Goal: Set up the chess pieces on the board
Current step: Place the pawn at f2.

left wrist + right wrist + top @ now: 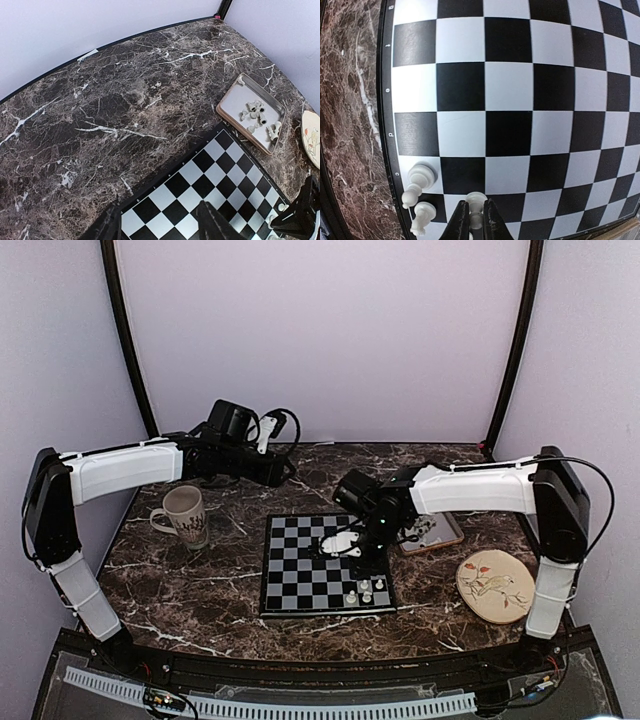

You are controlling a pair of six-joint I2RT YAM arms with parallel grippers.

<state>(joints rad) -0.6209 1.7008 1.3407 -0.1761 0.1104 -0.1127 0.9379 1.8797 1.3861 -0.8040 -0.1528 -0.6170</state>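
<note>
Closest to the right wrist lens, the right pincer (476,224) is nearly shut, its two dark fingers pinching one small white chess piece (475,200) that stands upright on a square in the second row from the edge of the board (510,135). Other chess pieces (422,176) cluster just beside it, toward the board's corner. Seen from above, the right arm (470,490) rises from its base at the near right, stretches its white forearm leftward over the board's right side, and bends the wrist steeply down. The left arm (130,470) climbs from the near left, its forearm reaching toward the back of the surface (100,125), wrist held high behind the board. The left pincer (160,226) hangs partly open with nothing between its fingers. More pieces lie jumbled in a tray (232,107) beside the board's far right corner. A mug (185,515) stands left of the board, a plate (495,585) to its right.
</note>
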